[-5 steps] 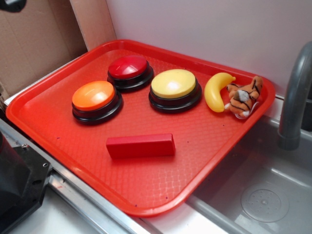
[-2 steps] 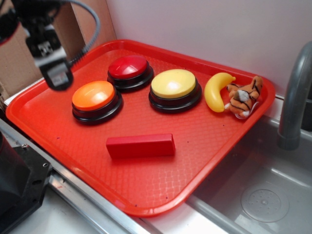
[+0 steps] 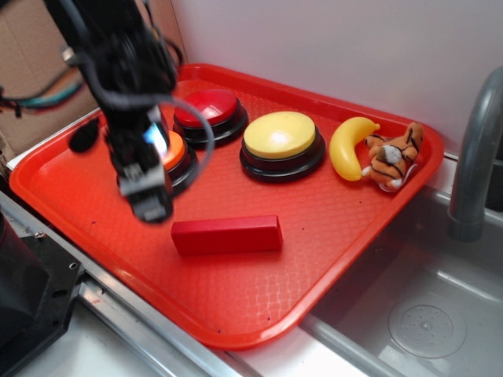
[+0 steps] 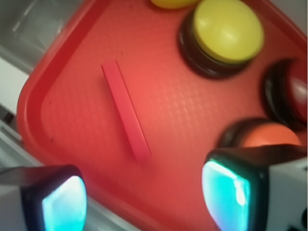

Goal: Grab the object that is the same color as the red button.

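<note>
Gripper (image 4: 139,197) held apart above the tray; should be lowered astride red block (image 4: 125,110) at 12 o'clock, across its width.

A plain pale wall (image 3: 330,47) rises behind the scene, with brown cardboard (image 3: 31,63) propped at the left. At the right, a grey faucet (image 3: 475,157) arches over a grey sink basin (image 3: 424,314) with a round drain, under soft, even light.

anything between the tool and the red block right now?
Nothing. In the wrist view, only bare tray separates the open tool from the red block; the buttons sit off to the side.
</note>
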